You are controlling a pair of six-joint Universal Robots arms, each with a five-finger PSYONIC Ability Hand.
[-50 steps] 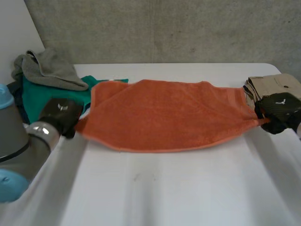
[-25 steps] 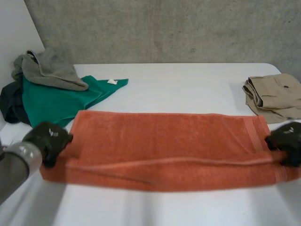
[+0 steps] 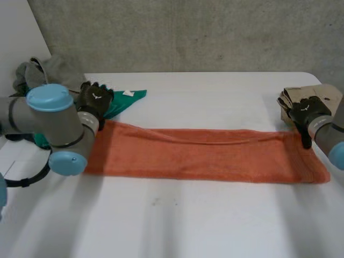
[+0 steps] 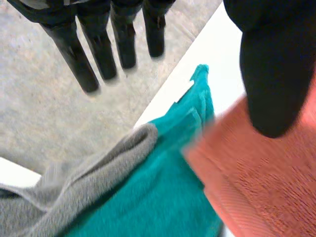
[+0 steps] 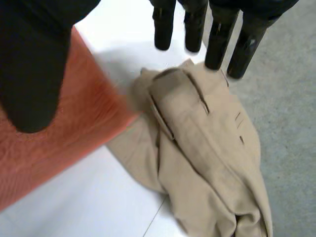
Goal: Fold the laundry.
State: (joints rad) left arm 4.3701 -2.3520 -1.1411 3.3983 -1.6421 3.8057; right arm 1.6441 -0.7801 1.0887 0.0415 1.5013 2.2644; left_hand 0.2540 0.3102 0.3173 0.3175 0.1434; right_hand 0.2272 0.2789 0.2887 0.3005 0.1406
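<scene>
An orange towel [image 3: 204, 156] lies flat across the white table [image 3: 188, 226] as a long, narrow folded strip. My left hand [image 3: 95, 102] hovers just beyond the towel's far left corner, open, fingers straight and thumb apart, holding nothing. In the left wrist view the left hand [image 4: 271, 74] is above the orange towel [image 4: 266, 192], whose corner lies under the thumb. My right hand [image 3: 307, 113] is at the towel's far right corner, also open and empty. From the right wrist, the right hand [image 5: 34, 64] has its thumb over the orange towel [image 5: 49, 153].
A grey cloth [image 3: 54, 75] lies heaped on a teal cloth [image 3: 121, 102] at the far left, close behind my left hand. Folded tan trousers [image 3: 320, 94] sit at the right edge beside my right hand. A concrete wall stands behind the table.
Both hands carried the towel's ends down and away, laying it into a narrower strip, then let go and opened. They now sit at its far corners.
</scene>
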